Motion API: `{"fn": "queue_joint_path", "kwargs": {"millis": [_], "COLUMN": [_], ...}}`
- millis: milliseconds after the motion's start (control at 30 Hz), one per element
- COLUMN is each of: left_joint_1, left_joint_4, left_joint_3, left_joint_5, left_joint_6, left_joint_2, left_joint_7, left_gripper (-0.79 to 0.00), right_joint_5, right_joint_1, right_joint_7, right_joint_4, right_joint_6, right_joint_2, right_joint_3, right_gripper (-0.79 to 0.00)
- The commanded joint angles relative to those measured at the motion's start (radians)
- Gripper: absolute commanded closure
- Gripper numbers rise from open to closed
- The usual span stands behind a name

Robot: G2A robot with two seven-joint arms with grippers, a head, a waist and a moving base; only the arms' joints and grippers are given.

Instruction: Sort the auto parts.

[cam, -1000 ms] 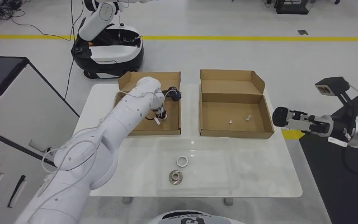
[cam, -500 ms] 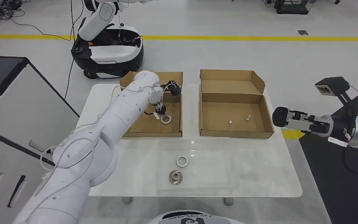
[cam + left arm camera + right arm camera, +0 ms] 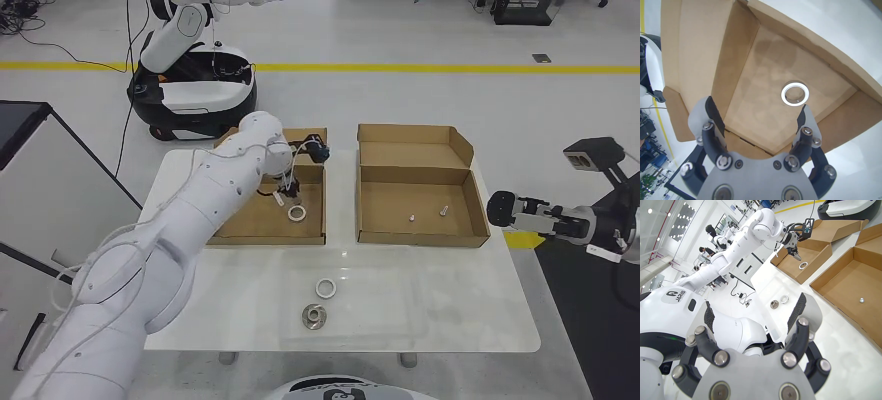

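Observation:
A silver ring point(image 3: 297, 212) point(image 3: 795, 93) point(image 3: 803, 265) lies flat on the floor of the left cardboard box point(image 3: 240, 225). My left gripper point(image 3: 289, 189) point(image 3: 757, 111) point(image 3: 797, 256) hangs open just above it, with nothing between its fingers. On the white table point(image 3: 200, 200) in front of the boxes lie a second ring point(image 3: 325, 288) point(image 3: 784, 299) and a flanged metal bushing point(image 3: 314, 317) point(image 3: 774, 304). The right box point(image 3: 420, 232) holds two small bolts point(image 3: 411, 214) point(image 3: 444, 210). My right gripper point(image 3: 498, 210) point(image 3: 757, 313) is open and empty, off the table's right edge.
Both boxes have raised back flaps. The ring and bushing rest in a shallow clear tray point(image 3: 400, 300) on the table's front half. Another robot base point(image 3: 195, 95) stands behind the table, and a light grey cabinet with a dark top point(image 3: 30, 170) is at the left.
The left gripper let go of the ring in the left box, then rose. The right arm stayed still.

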Motion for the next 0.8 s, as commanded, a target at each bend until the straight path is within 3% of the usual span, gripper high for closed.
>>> {"fn": "queue_joint_path", "kwargs": {"millis": [0,233,400,600,767], "left_joint_1": [0.031,0.175,0.244,0.264,0.246], "left_joint_4": [-0.101,-0.472,-0.682,-0.846,-0.91], "left_joint_3": [-0.03,-0.102,-0.108,-0.07,-0.036], "left_joint_5": [-0.004,-0.011,-0.059,-0.152,-0.237], "left_joint_6": [0.005,0.086,0.127,0.147,0.144], "left_joint_2": [0.029,0.153,0.243,0.331,0.389], "left_joint_7": [-0.051,-0.15,-0.19,-0.211,-0.207], "left_gripper": [-0.785,-0.785,-0.785,-0.785,-0.785], "right_joint_5": [0.0,0.0,0.0,0.0,0.0], "right_joint_1": [0.0,0.0,0.0,0.0,0.0], "right_joint_7": [0.0,0.0,0.0,0.0,0.0], "right_joint_4": [0.0,0.0,0.0,0.0,0.0], "right_joint_6": [0.0,0.0,0.0,0.0,0.0], "right_joint_2": [0.0,0.0,0.0,0.0,0.0], "right_joint_3": [0.0,0.0,0.0,0.0,0.0], "right_gripper": [-0.785,-0.785,-0.785,-0.785,-0.785]}}
